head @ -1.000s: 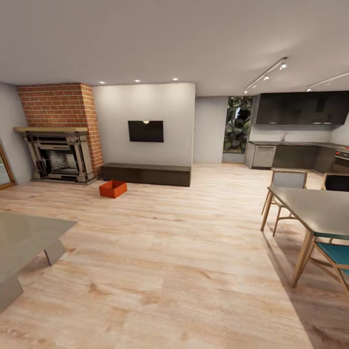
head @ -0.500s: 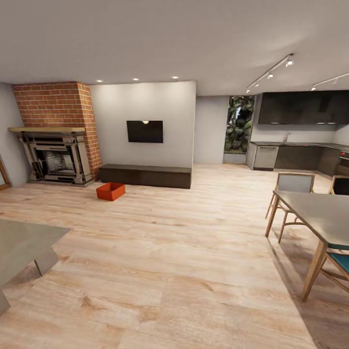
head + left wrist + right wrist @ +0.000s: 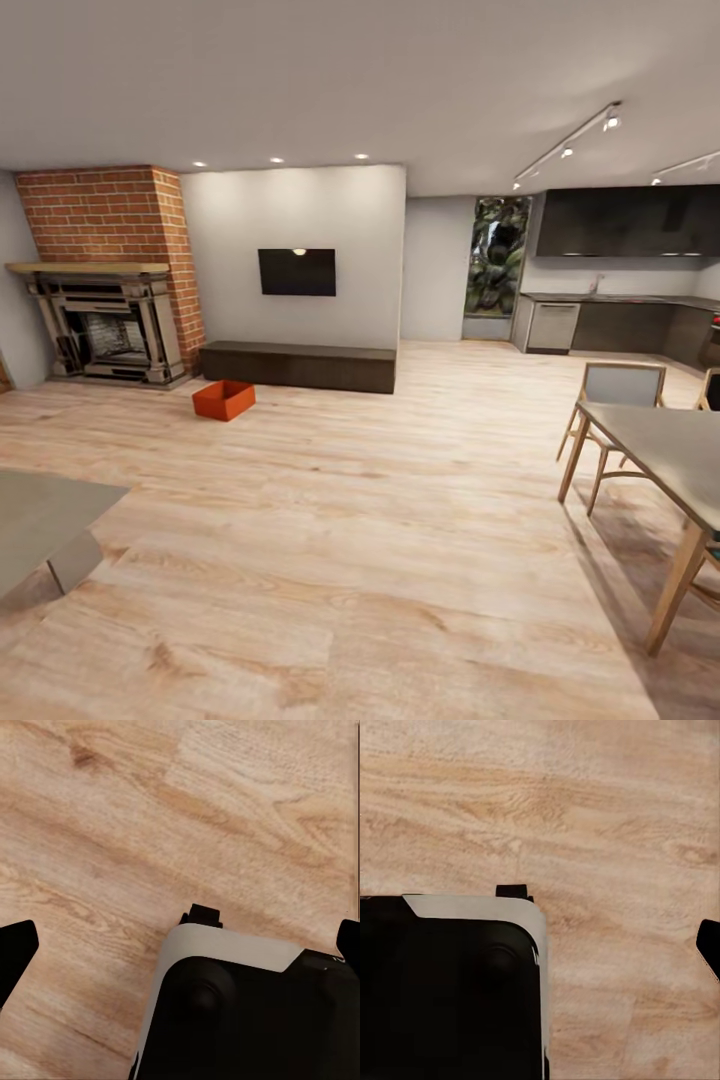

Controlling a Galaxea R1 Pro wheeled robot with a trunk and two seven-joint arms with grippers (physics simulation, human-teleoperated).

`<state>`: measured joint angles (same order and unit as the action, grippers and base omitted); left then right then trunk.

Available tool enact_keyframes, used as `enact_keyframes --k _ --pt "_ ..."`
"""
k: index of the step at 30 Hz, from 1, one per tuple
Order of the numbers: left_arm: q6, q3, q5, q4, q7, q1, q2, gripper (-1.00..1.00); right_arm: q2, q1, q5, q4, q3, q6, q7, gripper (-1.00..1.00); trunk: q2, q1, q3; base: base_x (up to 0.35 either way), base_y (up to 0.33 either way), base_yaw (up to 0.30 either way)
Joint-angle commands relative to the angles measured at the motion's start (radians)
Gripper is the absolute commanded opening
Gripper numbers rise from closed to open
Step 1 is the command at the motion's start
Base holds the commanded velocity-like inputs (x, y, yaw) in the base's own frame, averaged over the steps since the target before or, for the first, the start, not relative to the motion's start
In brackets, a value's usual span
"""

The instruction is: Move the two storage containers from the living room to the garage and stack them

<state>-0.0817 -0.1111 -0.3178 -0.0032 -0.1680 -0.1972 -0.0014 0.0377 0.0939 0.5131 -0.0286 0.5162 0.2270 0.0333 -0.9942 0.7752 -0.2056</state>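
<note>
One orange-red storage container (image 3: pixel 224 399) sits on the pale wood-plank floor (image 3: pixel 380 520) of the living room, far left — just in front of the dark low bench (image 3: pixel 298 365) under the wall TV (image 3: pixel 297 272), right of the brick fireplace (image 3: pixel 105 275). The left gripper (image 3: pixel 180 952) shows its fingertips wide apart over planks; the right gripper's (image 3: pixel 708 949) spread I cannot tell.
</note>
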Motion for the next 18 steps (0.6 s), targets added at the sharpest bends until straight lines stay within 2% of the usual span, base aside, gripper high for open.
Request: enact_keyframes --k 1,18 --pt "-0.003 -0.009 -0.009 0.000 -0.002 -0.001 0.000 1.00 -0.001 0.001 0.007 -0.003 0.008 0.005 0.000 1.00 -0.001 0.001 -0.001 0.323 0.000 0.000" --pt "-0.003 -0.009 -0.009 0.000 -0.002 -0.001 0.000 1.00 -0.001 0.001 0.007 -0.003 0.008 0.004 0.000 1.00 -0.001 0.001 -0.001 0.323 0.000 0.000"
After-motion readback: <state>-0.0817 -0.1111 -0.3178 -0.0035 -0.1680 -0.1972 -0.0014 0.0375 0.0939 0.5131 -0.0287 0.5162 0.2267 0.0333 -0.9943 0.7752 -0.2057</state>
